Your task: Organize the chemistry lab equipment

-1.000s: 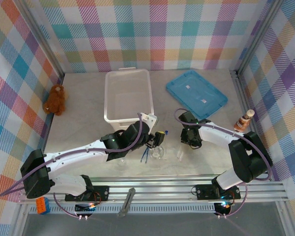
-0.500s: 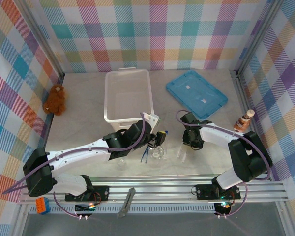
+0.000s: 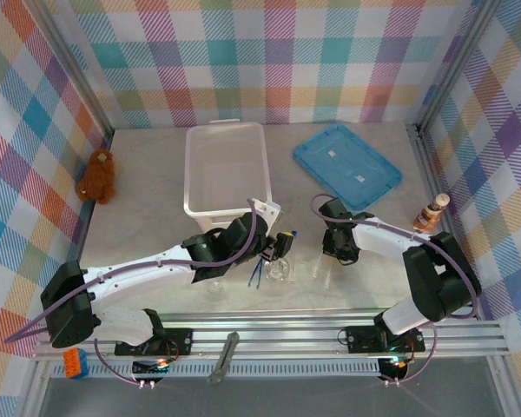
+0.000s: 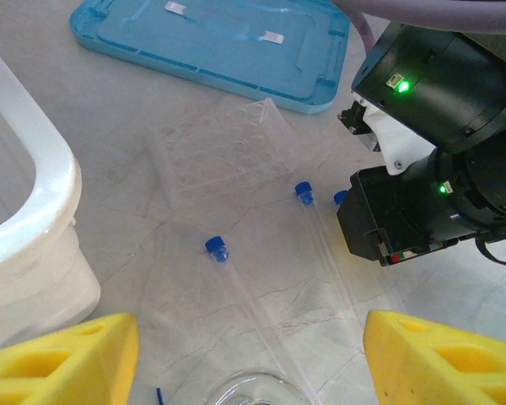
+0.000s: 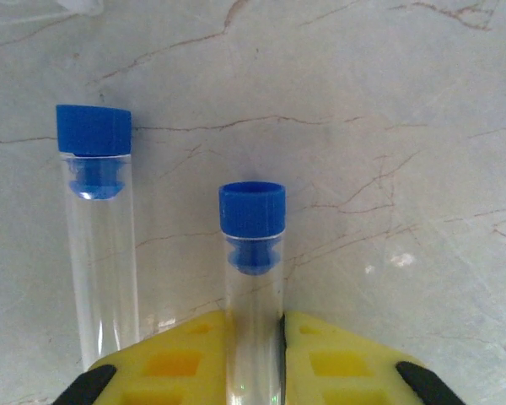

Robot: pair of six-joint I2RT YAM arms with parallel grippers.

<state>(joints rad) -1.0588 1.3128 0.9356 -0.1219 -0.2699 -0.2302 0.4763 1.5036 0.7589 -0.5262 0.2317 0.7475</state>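
The right gripper (image 5: 253,342) had shifted slightly toward the table's (image 3: 148,200) front edge, pads clamped on one blue-capped tube (image 5: 251,245) lying there. It was judged ready to lift. The left gripper (image 4: 251,359) hung with fingers apart above a glass beaker (image 4: 253,390).

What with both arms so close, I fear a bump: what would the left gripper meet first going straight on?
Probably the glass vessel, its rim low between the open jaws of the left gripper; then a blue-capped tube. Depth is unclear.
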